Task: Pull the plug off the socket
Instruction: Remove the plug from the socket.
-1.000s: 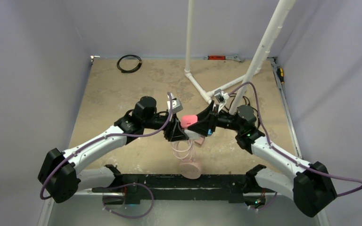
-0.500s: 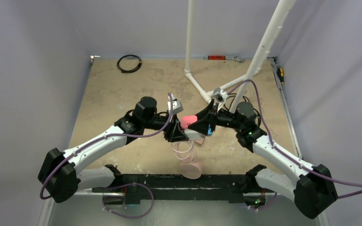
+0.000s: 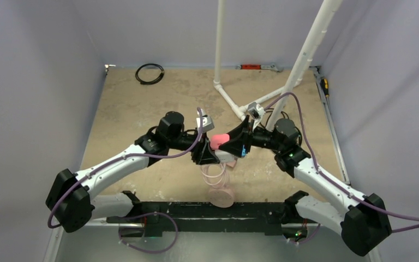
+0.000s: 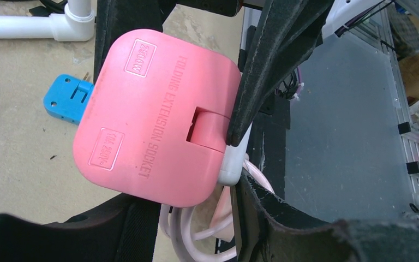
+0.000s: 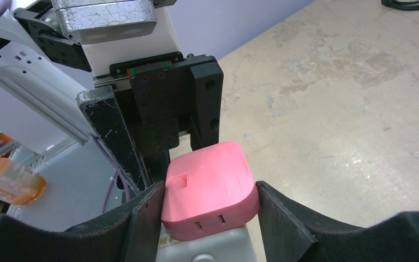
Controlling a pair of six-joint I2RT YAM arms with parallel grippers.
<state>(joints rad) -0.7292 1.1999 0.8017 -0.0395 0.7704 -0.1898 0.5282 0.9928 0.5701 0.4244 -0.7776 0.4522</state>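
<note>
Squeezing the plug [image 5: 206,192], right hand [image 5: 210,188], left hand [image 4: 192,214] clamped on the socket [image 4: 230,166], lettering [image 4: 161,117] legible from left wrist

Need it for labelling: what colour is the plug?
The plug is pink; best seen in the left wrist view.

Beige table [image 3: 120,114]: black cable coil [image 3: 149,73] far-left, white pipe frame [image 3: 229,99] far-centre.

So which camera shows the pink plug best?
The left wrist view. The plug fills it, flat face toward the camera, with its raised lettering readable. The right wrist view shows the plug smaller and tilted, pinched in the right claw. The top view shows only a small pink spot.
</note>
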